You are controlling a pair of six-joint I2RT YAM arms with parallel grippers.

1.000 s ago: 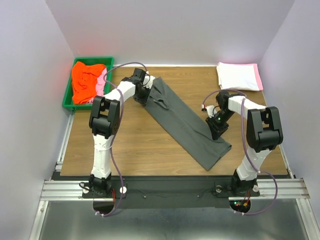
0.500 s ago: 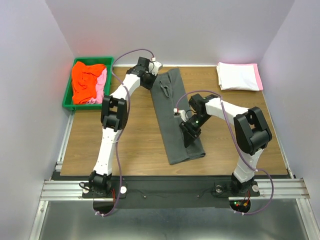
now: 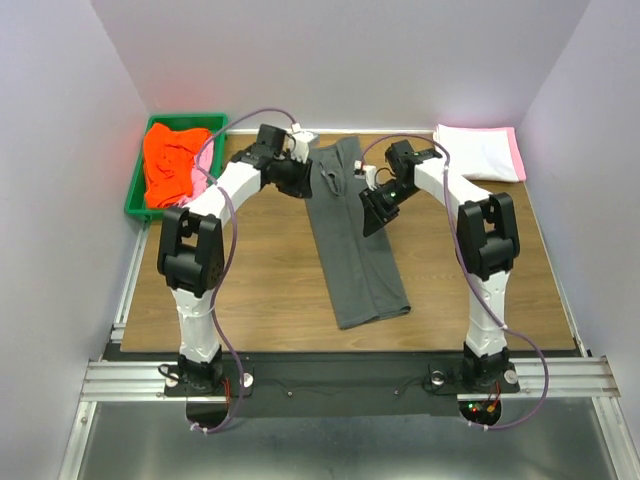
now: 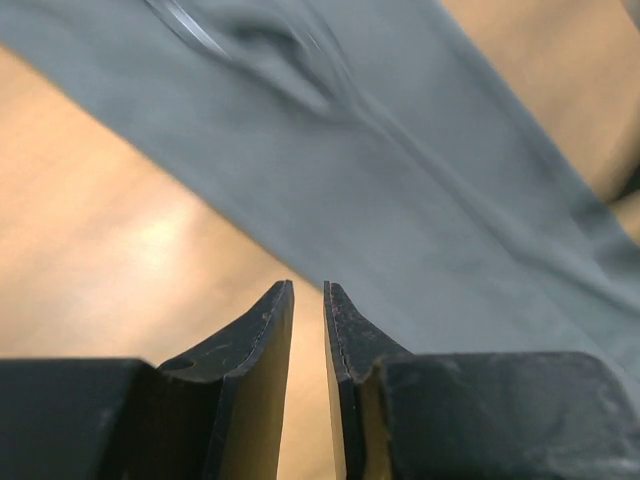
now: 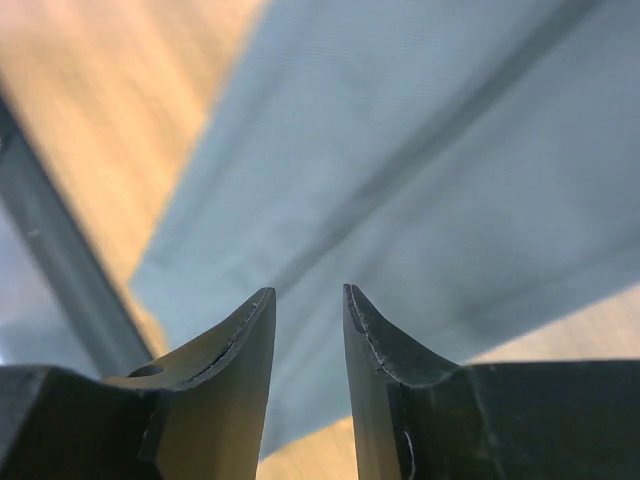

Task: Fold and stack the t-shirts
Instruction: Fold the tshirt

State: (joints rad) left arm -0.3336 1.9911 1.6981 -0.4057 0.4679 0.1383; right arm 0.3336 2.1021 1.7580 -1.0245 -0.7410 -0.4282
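The dark charcoal grey t-shirt (image 3: 355,250) lies flat on the wooden table as a long narrow folded strip, running from the far edge toward the near edge. My left gripper (image 3: 298,183) hovers just left of the strip's far end. In the left wrist view its jaws (image 4: 308,285) stand a narrow gap apart with nothing between them, and the grey cloth (image 4: 420,180) lies beyond. My right gripper (image 3: 372,208) sits at the strip's right edge. It is open and empty (image 5: 308,290) above the cloth (image 5: 420,150).
A green bin (image 3: 133,195) at the far left holds a crumpled orange-red t-shirt (image 3: 170,160) and a light pink one (image 3: 205,172). A folded white t-shirt (image 3: 475,150) rests on a pink one (image 3: 518,158) at the far right corner.
The grey strip swung from a diagonal to nearly straight front-to-back. Both grippers let go of it; the right one moved from the near end up to the far right side.
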